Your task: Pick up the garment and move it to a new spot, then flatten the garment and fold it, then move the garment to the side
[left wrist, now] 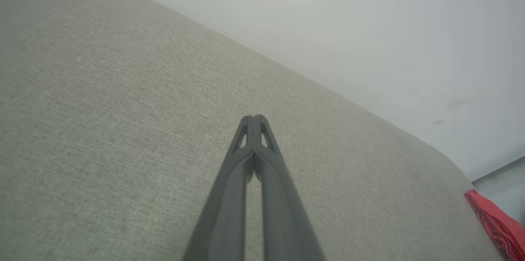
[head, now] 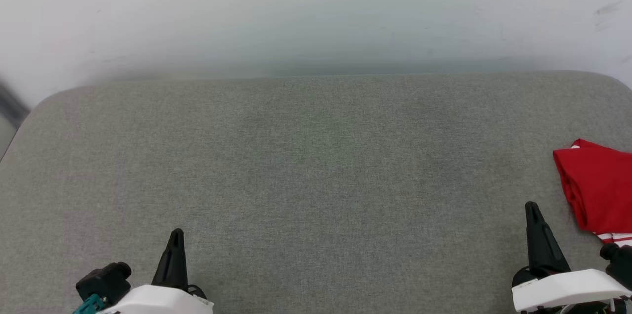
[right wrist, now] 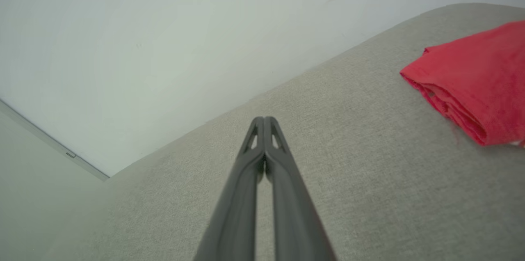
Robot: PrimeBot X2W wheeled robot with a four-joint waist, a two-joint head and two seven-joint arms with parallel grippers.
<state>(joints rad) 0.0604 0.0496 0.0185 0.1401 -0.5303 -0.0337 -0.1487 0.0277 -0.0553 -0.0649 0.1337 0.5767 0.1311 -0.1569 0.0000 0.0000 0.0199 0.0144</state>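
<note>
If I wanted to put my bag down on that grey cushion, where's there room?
Nearly all of the grey cushion is bare: from its left edge across to the folded red garment, and from the wall forward to the left hand and right hand. Only the right edge is crowded, by the garment.

garment [head: 597,185]: 1 | end effector: 2 – left end effector [head: 176,233], right end effector [head: 532,207] | grey fabric surface [head: 316,166]: 1

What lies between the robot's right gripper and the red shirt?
Nothing: only a bare strip of the grey fabric surface separates the right gripper from the red shirt, clearest in the head view.
</note>
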